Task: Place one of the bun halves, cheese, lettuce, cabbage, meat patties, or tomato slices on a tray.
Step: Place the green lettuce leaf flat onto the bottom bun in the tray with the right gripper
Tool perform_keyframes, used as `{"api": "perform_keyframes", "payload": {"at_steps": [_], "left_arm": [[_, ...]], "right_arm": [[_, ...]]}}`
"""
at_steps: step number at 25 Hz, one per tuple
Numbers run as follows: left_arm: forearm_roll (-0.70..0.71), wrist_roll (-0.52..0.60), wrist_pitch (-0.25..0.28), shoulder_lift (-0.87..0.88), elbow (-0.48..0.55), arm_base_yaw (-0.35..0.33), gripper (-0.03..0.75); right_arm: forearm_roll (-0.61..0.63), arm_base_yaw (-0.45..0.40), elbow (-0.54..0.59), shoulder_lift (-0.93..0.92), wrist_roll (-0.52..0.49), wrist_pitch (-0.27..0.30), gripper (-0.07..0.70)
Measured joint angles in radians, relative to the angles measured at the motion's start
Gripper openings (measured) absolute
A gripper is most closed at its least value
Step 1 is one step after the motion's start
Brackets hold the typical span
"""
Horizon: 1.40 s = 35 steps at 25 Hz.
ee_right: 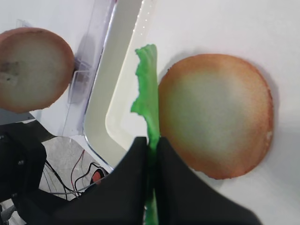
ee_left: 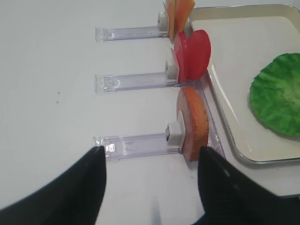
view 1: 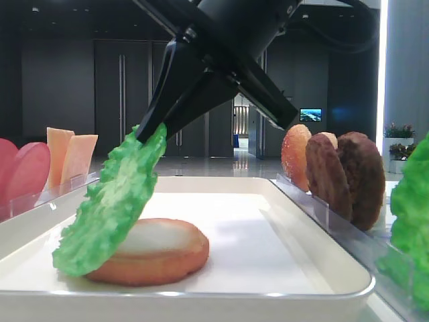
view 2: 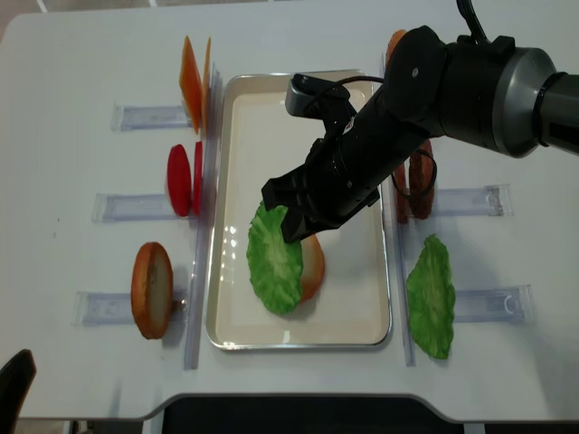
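while the right gripper pinches the top edge of a lettuce leaf between closed jaws, the leaf hangs tilted over the white tray. its long axis slopes from the gripped edge, high and toward the tray's far end, down to its lower edge near the front left of the tray; the low front view shows that lower edge at or just above the tray floor. the leaf leans against a bun half lying flat, pale face up, on the tray base, covering its left part. in the right wrist view the leaf is seen edge-on, beside the bun.

left gripper: jaws apart, holding nothing, over the table left of the tray, near a second bun half standing on edge in a clear rack.

also standing in racks: tomato slices, cheese slices on the left; meat patties and another lettuce leaf on the right.
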Motion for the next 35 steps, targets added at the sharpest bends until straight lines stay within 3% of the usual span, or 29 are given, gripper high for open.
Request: {"api": "perform_keyframes", "payload": {"at_steps": [15,20,24,32,35], "left_arm": [[0.000,0.000,0.000,0.000,0.000,0.000,0.471],[0.000,0.000,0.000,0.000,0.000,0.000,0.471],[0.000,0.000,0.000,0.000,0.000,0.000,0.471],[0.000,0.000,0.000,0.000,0.000,0.000,0.471],[0.000,0.000,0.000,0.000,0.000,0.000,0.471]], "right_arm": [[-0.004,0.000,0.000,0.000,0.000,-0.004,0.014],[-0.005,0.000,0.000,0.000,-0.001,-0.011,0.045],[-0.014,0.000,0.000,0.000,-0.001,-0.012,0.114],[-0.058,0.000,0.000,0.000,0.010,-0.027,0.379],[-0.105,0.000,0.000,-0.001,0.041,-0.035,0.423]]}}
